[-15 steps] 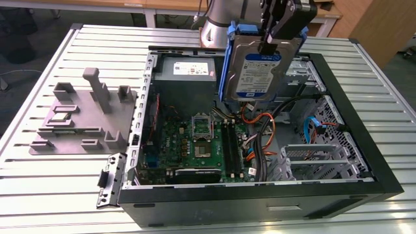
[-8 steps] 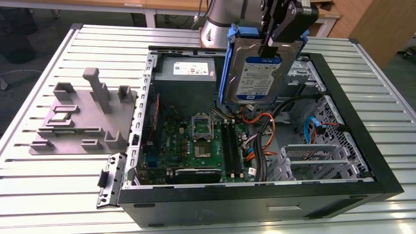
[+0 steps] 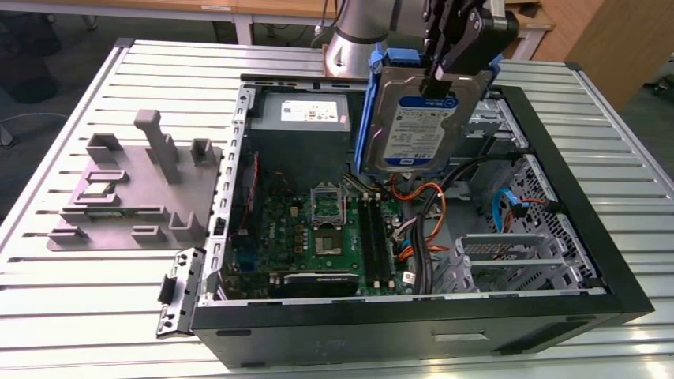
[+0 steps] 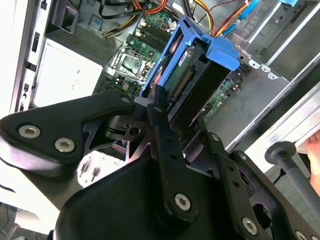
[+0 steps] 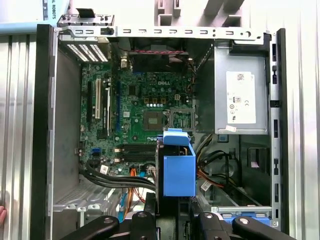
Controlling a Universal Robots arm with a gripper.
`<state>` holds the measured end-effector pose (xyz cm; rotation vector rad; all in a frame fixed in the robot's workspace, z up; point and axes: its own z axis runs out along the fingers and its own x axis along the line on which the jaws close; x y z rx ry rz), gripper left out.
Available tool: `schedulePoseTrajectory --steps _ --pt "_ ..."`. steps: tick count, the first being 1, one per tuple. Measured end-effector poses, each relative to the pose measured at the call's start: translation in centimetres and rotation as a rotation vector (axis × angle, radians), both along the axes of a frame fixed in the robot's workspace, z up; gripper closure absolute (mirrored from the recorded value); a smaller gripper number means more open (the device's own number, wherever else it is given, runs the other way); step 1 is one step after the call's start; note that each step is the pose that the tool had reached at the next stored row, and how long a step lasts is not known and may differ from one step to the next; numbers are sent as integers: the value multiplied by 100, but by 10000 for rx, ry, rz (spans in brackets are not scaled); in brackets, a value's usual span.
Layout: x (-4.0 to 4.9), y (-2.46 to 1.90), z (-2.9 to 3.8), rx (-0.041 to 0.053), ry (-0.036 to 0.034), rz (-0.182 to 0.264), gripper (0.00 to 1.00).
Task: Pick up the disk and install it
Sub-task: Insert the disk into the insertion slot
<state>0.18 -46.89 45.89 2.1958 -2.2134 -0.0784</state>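
Slatted metal table (image 3: 74, 316), grey, carrying every item below. Computer case (image 3: 421, 335), black, lying on its side with the side panel off; its solid wall is nearest the exterior view. Inside it, toward the exterior view's right, a perforated metal drive cage (image 3: 516, 257). Beside that, a green motherboard (image 3: 316, 237) flat on the case floor, with orange and black cables (image 3: 427, 209) looping between board and cage. On the table at the exterior view's left, right beside the case, a grey moulded fixture (image 3: 126, 197) with upright posts and shallow pockets. Disk (image 3: 416, 126): silver-grey, white-and-blue label facing the near side, blue bracket (image 3: 368, 118) along its edges. It hangs upright and slightly tilted above the open case, over the inner edge of the motherboard. The gripper (image 3: 443, 79) is clamped on the disk's upper end. In the second wrist view its black fingers (image 4: 162, 125) press against the disk (image 4: 195, 85) from either side. In the first wrist view the blue bracket (image 5: 177, 170) sits just beyond the gripper, over the cables. Beyond the disk, at the case's far end, a grey power supply (image 3: 305, 114) with a white label. Farthest back, the silver arm column (image 3: 353, 47) rises behind the case.
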Motion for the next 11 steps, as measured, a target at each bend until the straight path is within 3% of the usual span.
schedulePoseTrajectory --steps 11 --pt "0 -67 -13 0 0 0 65"
